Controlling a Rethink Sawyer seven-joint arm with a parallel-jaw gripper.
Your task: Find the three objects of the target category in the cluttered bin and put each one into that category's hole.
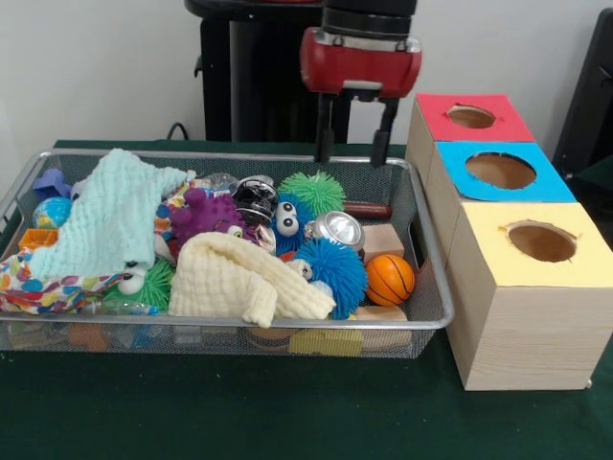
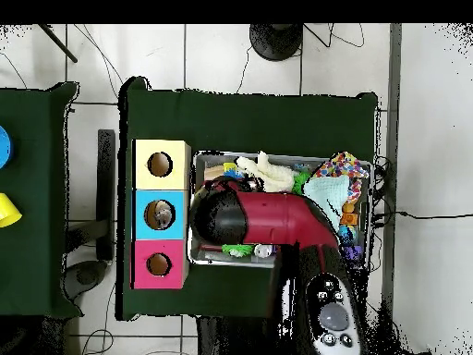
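Note:
My gripper (image 1: 352, 146) hangs open and empty above the far right rim of the wire bin (image 1: 239, 326). Its two black fingers (image 1: 324, 139) point straight down. The bin holds a mint cloth (image 1: 110, 216), a cream cloth (image 1: 244, 278), a purple toy (image 1: 206, 213), blue fuzzy monsters (image 1: 330, 268), a green spiky ball (image 1: 314, 192), an orange basketball (image 1: 390, 278) and a silver can (image 1: 340, 230). To the right stand three wooden boxes with holes: red (image 1: 471, 117), blue (image 1: 500, 171) and yellow (image 1: 541, 241). In the overhead view the arm (image 2: 268, 217) covers the gripper and part of the bin.
A globe ball (image 1: 53, 211), a patterned cloth (image 1: 38, 287) and wooden blocks (image 1: 383, 240) also lie in the bin. Cloths hide whatever is under them. In the overhead view, a second green table at the left carries a yellow object (image 2: 7, 211).

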